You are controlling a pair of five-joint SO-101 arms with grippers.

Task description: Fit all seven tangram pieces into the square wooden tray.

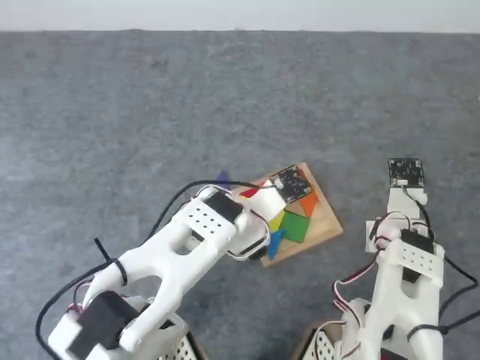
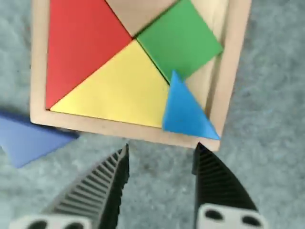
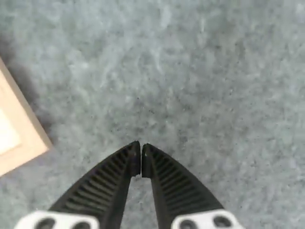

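Hovering with left gripper (image 2: 161,149) parted and empty just outside the wooden tray (image 2: 229,71) rim, facing the blue triangle (image 2: 183,110) straight ahead, tilted with a corner riding that rim; sitting nearer than right gripper (image 3: 141,146), pinched closed over bare mat (image 3: 200,71) beside the tray

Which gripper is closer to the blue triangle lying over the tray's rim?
Left. The left gripper hovers open just outside the tray, right beside the blue triangle. The right gripper is shut over bare carpet, off past the tray's corner.
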